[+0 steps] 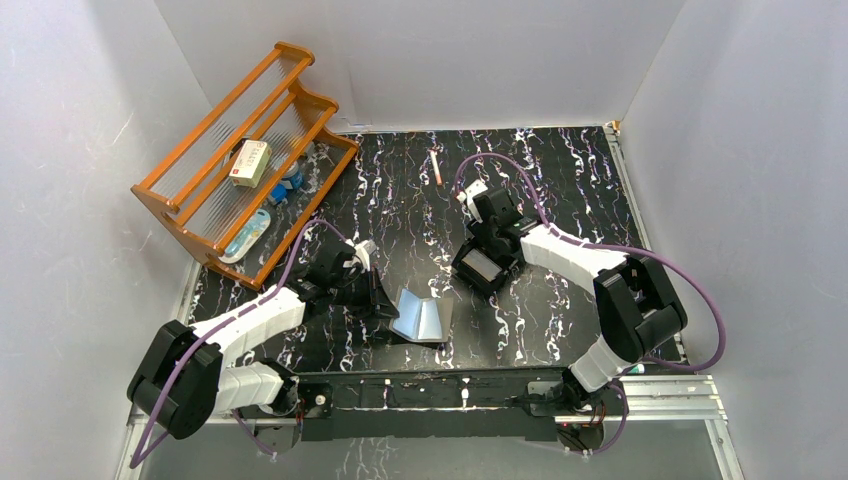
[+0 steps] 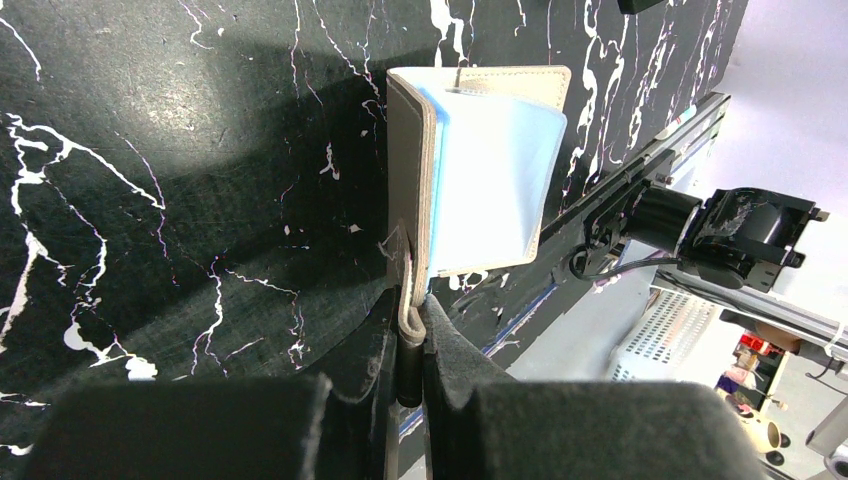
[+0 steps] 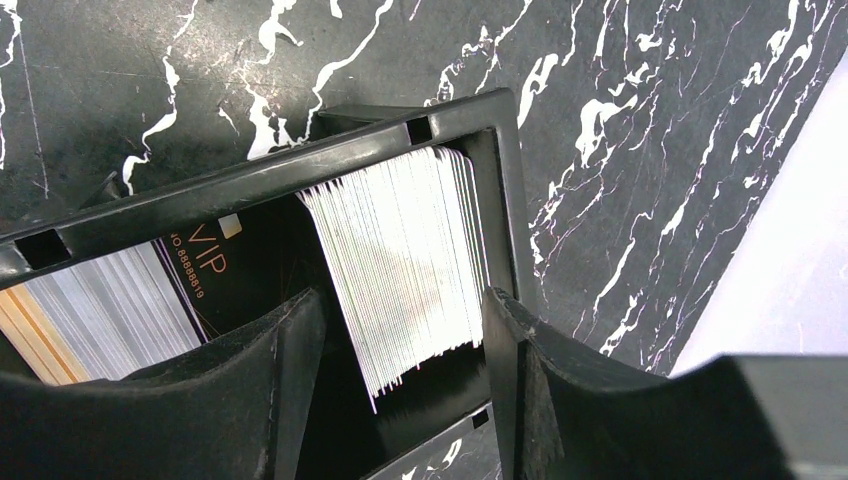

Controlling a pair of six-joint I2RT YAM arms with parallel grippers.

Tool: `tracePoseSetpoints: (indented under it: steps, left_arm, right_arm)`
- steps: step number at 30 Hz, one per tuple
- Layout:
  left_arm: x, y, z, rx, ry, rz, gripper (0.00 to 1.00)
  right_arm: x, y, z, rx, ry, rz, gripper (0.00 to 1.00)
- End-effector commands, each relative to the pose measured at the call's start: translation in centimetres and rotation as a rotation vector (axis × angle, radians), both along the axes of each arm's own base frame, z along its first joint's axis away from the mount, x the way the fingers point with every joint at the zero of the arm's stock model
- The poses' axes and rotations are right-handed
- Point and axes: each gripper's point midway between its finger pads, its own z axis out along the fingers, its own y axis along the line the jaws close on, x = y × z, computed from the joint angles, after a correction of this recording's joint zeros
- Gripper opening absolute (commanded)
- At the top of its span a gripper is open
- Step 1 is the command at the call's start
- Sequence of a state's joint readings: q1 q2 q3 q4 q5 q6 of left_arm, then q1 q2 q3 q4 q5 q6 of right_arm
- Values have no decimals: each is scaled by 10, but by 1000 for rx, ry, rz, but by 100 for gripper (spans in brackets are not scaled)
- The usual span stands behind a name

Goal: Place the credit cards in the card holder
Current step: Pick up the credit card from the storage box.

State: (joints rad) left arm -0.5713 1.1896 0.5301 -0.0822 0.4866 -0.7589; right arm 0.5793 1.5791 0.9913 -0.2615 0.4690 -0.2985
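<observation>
While credit cards (image 3: 410, 260) fill the tray (image 3: 300, 165), the card holder (image 2: 490, 190) gapes.

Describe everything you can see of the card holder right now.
The card holder is a small folding wallet, dull grey-beige outside with a stitched edge, glossy pale blue inside with see-through pockets that look empty. It stands open in a V near the front edge of the table, about midway across. The left gripper is shut on the edge of one cover flap; nothing else grips it. Whether its lower edge rests on the table is unclear.
</observation>
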Motion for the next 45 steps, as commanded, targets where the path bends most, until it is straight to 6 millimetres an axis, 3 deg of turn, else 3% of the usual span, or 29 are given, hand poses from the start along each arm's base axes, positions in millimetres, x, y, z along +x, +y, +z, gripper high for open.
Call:
tracePoseSetpoints:
  steps: [1,5,9,17,28,32,42,45]
  left_arm:
    - [1,-4,10,-38,-12,-10,0]
    - [0,-3,9,-36,-13,-6,0]
    - [-1,-3,9,-37,-11,-4,0]
    - [1,-3,9,-40,-13,0,0]
    - [3,-13,9,-58,-8,-6,0]
    - [5,-13,8,-50,-13,4,0]
    - [22,-26,9,-146,-30,150,0]
    - [26,-27,4,-142,-30,173,0]
  right_arm:
    - [14,3,30,22,-89,-19,66]
    - [12,4,29,25,-84,-12,58]
    - [12,4,28,24,-77,-15,38]
    - [11,7,30,32,-69,-12,26]
    - [7,7,44,47,-58,-36,26]
    - [2,9,48,53,-33,-27,19]
    - [-40,47,94,338,102,-23,0]
    - [-54,64,111,466,117,-2,0]
